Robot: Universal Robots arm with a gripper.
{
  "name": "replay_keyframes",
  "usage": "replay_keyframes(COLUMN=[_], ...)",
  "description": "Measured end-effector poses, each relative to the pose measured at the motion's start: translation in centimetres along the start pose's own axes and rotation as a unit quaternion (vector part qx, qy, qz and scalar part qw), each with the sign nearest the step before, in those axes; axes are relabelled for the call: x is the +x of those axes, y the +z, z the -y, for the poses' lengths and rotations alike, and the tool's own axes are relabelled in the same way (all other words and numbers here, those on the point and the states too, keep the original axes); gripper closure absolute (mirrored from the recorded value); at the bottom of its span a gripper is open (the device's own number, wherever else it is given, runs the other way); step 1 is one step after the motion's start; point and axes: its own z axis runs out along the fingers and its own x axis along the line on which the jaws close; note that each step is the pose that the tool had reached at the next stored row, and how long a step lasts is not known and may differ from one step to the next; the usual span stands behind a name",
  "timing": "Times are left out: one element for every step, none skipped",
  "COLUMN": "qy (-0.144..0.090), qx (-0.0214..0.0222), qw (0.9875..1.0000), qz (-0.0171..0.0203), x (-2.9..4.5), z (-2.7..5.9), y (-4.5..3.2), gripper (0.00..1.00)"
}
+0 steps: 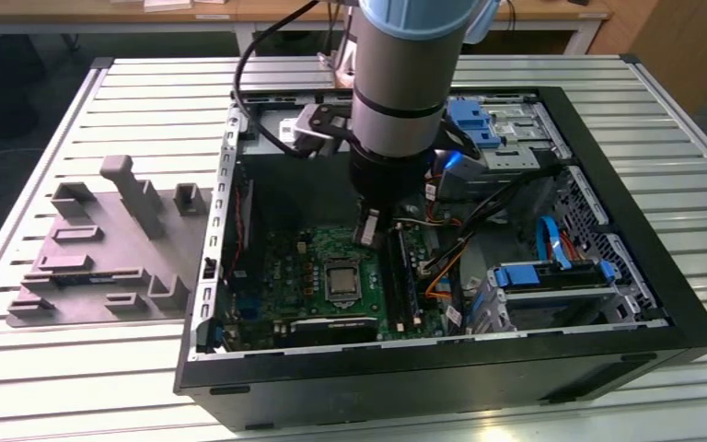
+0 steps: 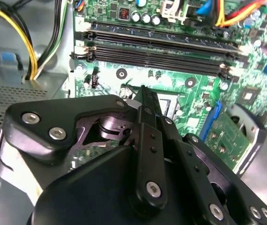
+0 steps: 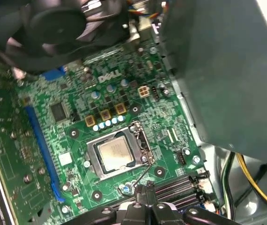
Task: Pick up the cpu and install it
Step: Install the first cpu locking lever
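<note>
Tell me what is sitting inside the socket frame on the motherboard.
The cpu lies inside the socket frame, silvery top showing through its opening. The frame covers its edges; nothing beneath it is visible.

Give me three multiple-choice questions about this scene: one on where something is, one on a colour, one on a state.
1. Where is the cpu?
A. on the grey fixture beside the case
B. in the socket on the motherboard
C. on the table slats

2. What colour is the motherboard?
A. red
B. white
C. green

3. How is the computer case?
A. open, its inside exposed
B. shut, its side panel on
C. wrapped in foil

Answers:
1 B, the first wrist view shows the silvery chip seated in the socket frame.
2 C, the board is green in both wrist views.
3 A, the exterior view shows the board and cables inside.
</note>
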Motion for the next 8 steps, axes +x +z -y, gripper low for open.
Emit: replay_keyframes(qy=[-0.009, -0.014, -0.017, -0.02, -0.023, -0.024, -0.025, -0.025], qx=[0.0002, 0.0003, 0.0004, 0.0005, 0.0006, 0.0007, 0.0006, 0.0004], qw=[1.0, 0.9999, 0.9998, 0.9998, 0.9997, 0.9997, 0.9997, 0.9997], qz=[-0.0002, -0.0005, -0.0006, -0.0007, -0.0006, -0.0007, -0.0007, -0.0002], x=[0.0, 0.04, 0.13, 0.21, 0.3, 0.4, 0.52, 0.63], z=[0.0, -0.01, -0.04, -0.06, -0.09, -0.11, -0.07, -0.03], y=[0.08, 0.12, 0.14, 0.16, 0.19, 0.2, 0.2, 0.2], gripper=[0.89, 0.89, 0.89, 0.89, 0.89, 0.89, 0.89, 0.89])
